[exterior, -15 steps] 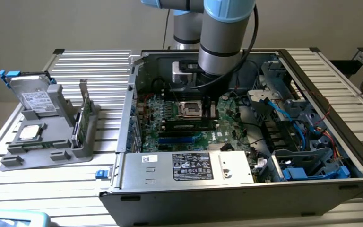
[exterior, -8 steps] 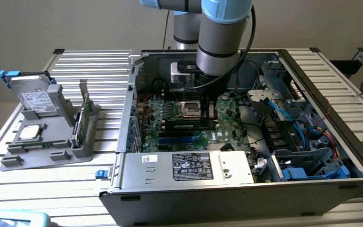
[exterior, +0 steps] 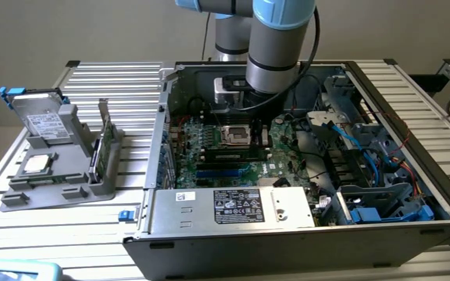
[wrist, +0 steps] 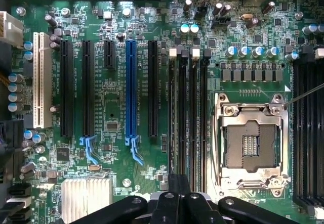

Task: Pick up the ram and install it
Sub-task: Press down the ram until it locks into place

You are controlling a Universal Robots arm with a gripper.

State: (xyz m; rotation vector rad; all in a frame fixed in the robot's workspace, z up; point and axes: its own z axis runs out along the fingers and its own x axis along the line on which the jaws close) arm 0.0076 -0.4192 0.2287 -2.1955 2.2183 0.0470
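My gripper hangs inside the open computer case, over the green motherboard. Its black fingers are pressed together, and I see nothing held between them. Straight below them run the long black memory slots, beside the bare processor socket. In the exterior view the gripper sits low under the arm's grey wrist, at the back of the case. A narrow green stick that looks like the ram stands on edge in the grey holder outside the case, at the exterior view's left.
The holder also carries a hard drive, a processor chip and a broader green card with a metal edge. Blue and black cables and drive cages crowd the case at the exterior view's right. The power supply box spans the front.
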